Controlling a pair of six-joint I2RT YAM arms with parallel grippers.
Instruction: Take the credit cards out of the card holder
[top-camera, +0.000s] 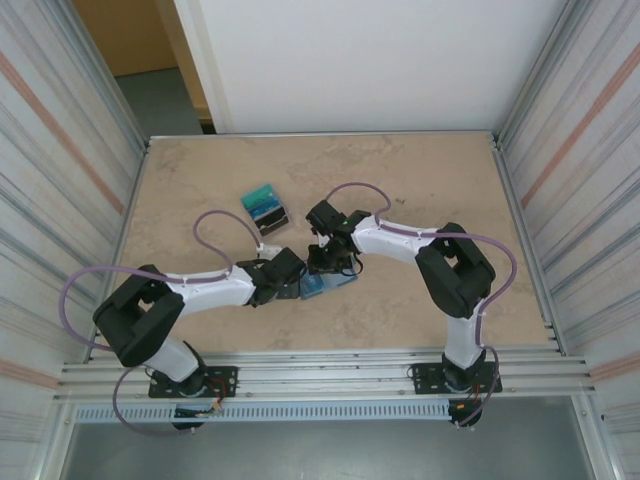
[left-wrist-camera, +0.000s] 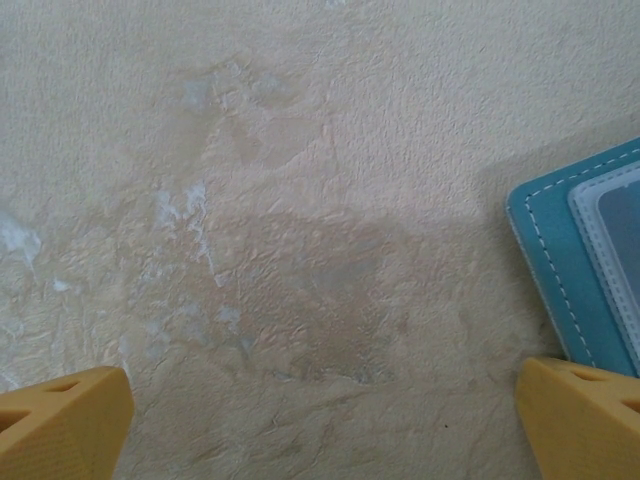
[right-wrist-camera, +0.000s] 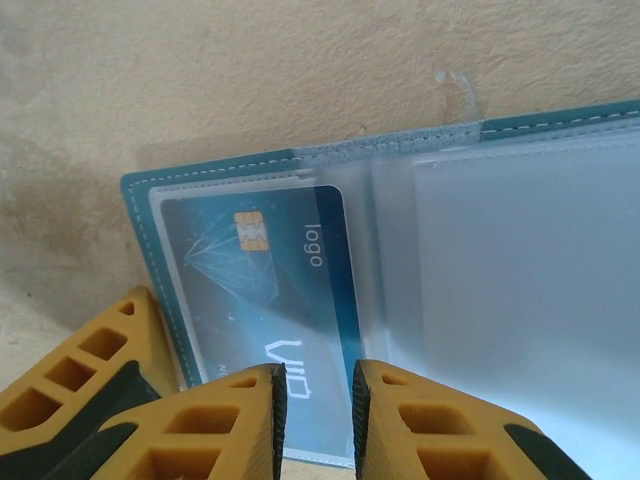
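Observation:
The slate-blue card holder (top-camera: 338, 283) lies open on the table between the two arms. Its clear slot pockets face up in the right wrist view, and a dark teal credit card (right-wrist-camera: 260, 290) with a gold chip sits in the left pocket of the card holder (right-wrist-camera: 500, 250). My right gripper (right-wrist-camera: 318, 400) hovers over that card's right edge, its jaws a narrow gap apart with nothing pinched. My left gripper (left-wrist-camera: 320, 405) is open wide over bare table. Its right fingertip (left-wrist-camera: 580, 420) stands at the corner of the card holder (left-wrist-camera: 560, 260). A pile of teal and dark credit cards (top-camera: 263, 207) lies further back.
The beige stone-patterned table (top-camera: 420, 180) is fenced by pale striped walls left and right and a white panel at the back. A yellow finger of the left gripper (right-wrist-camera: 85, 375) stands just left of the card holder. Both grippers (top-camera: 296, 283) (top-camera: 330, 265) crowd the card holder.

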